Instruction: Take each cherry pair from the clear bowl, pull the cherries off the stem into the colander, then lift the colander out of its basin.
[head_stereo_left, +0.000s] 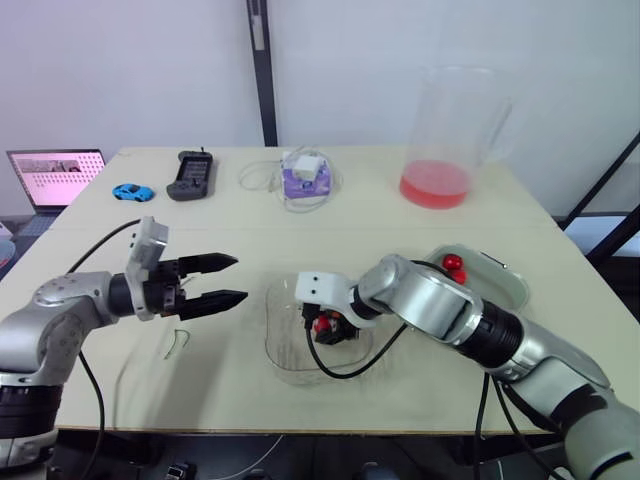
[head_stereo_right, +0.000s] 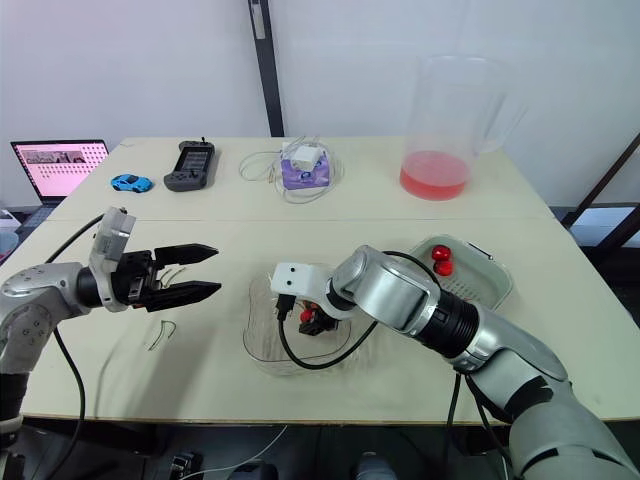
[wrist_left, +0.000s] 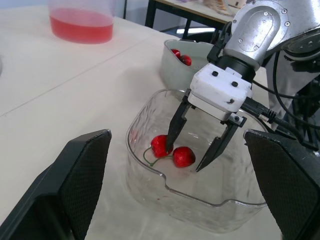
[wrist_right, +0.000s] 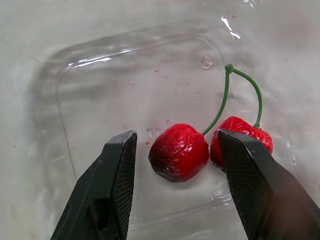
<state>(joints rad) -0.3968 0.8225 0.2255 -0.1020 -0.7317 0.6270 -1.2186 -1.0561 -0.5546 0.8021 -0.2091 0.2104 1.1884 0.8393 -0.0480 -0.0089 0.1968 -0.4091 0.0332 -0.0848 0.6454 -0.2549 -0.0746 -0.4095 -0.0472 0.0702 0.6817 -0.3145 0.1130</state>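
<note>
A clear bowl (head_stereo_left: 275, 345) sits near the table's front edge and holds a red cherry pair (wrist_right: 200, 147) joined by a green stem. My right gripper (wrist_right: 176, 145) is down inside the bowl, open, with its fingers on either side of one cherry. The second cherry lies partly behind one finger. My left gripper (head_stereo_left: 240, 279) hovers open and empty, left of the bowl. To the right, the pale colander in its basin (head_stereo_left: 495, 285) holds two loose cherries (head_stereo_left: 453, 265). A bare green stem (head_stereo_left: 177, 342) lies on the table under the left arm.
A large clear pitcher with red liquid (head_stereo_left: 440, 150) stands at the back right. Along the back edge are a purple box with a white charger and cables (head_stereo_left: 305, 178), a black handheld device (head_stereo_left: 191, 175), a blue toy car (head_stereo_left: 132, 191) and a laptop (head_stereo_left: 55, 178).
</note>
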